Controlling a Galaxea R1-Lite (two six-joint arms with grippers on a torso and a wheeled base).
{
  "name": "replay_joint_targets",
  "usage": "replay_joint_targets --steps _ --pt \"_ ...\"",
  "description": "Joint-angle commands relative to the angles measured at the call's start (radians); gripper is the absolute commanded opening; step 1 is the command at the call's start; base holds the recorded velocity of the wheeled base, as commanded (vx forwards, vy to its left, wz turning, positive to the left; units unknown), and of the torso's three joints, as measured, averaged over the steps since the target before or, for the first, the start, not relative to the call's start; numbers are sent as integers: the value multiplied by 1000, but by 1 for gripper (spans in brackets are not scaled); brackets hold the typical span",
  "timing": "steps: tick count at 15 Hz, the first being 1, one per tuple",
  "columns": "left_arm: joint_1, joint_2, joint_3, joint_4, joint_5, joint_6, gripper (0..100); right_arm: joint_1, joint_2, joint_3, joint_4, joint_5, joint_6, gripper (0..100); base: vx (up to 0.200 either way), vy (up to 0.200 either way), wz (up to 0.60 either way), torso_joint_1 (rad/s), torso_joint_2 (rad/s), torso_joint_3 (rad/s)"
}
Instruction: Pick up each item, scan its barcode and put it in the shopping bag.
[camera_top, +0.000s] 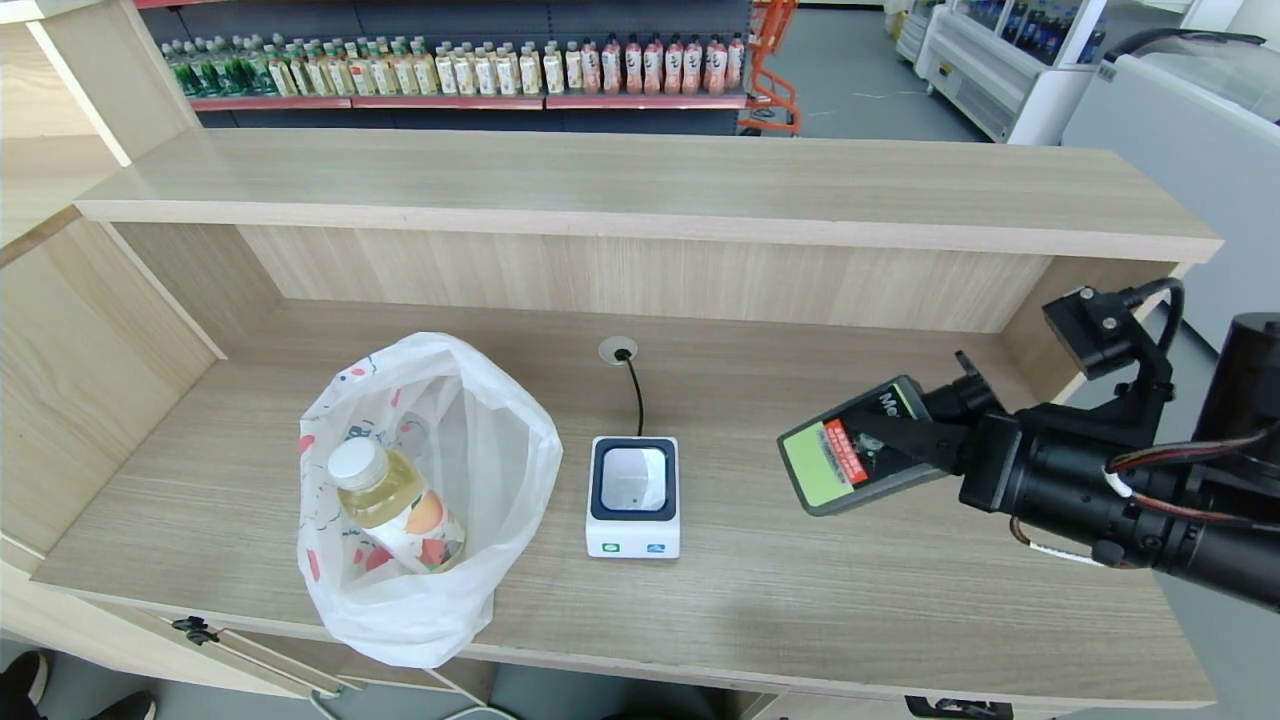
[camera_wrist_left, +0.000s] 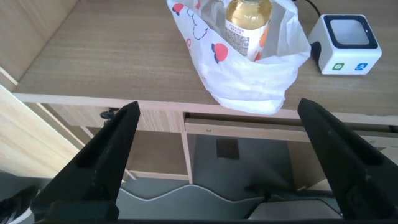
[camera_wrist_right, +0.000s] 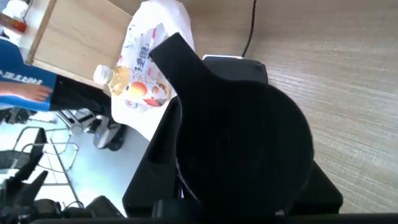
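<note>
The left gripper (camera_wrist_left: 221, 165) is seen with its fingers (camera_wrist_left: 109, 158) spread wide apart and nothing between them, held low in front of the near edge of the desk (camera_wrist_left: 112, 56). Just past the fingertips the desk's front panel and a drawer front (camera_wrist_left: 249, 127) are framed in the gap. Beyond and above these fingers, a white shopping bag (camera_top: 420, 500) with red and blue prints is set at the near edge of the desk, its mouth open. Inside it a bottle (camera_top: 395, 505) of pale yellow drink with a white cap is leaned, label outward. Farther from the left fingers, on their right-hand side, a small white scanner (camera_top: 633, 495) with a dark-framed window is placed close beside the bag but apart from it. A dark container (camera_top: 815, 465) with a green face and a red label is clamped in the closed fingers of the right gripper (camera_top: 915, 435) and is held in the air above the desk. It is tilted, with its green face turned toward the scanner. The scanner lies below and to the left of these fingers, well apart from the container. A black cable (camera_top: 636, 395) is run from the back of the scanner to a round hole in the desk. Behind that, a raised ledge (camera_top: 640, 190) is seen, and beyond it a shelf (camera_top: 460, 70) lined with bottles.
</note>
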Motion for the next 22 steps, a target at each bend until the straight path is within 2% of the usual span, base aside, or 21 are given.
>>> replay_joint_targets --steps 1,6,12,15,19,22 --pt "0 2 0 0 0 -1 100 12 49 -19 -3 -27 52 0 0 0 0 0 0 0" --pt "0 2 0 0 0 1 100 38 89 -74 1 -35 146 0 0 0 0 0 0 0" --pt "0 2 0 0 0 1 100 103 138 -81 -2 -41 146 0 0 0 0 0 0 0" --pt "0 2 0 0 0 -1 100 121 164 -106 -2 -56 144 0 0 200 0 -2 2 7" --pt "0 2 0 0 0 -1 100 133 269 -183 -3 -142 124 0 0 200 0 5 4 2" --pt "0 2 0 0 0 -1 100 145 304 -196 -5 -170 126 0 0 200 0 2 2 1"
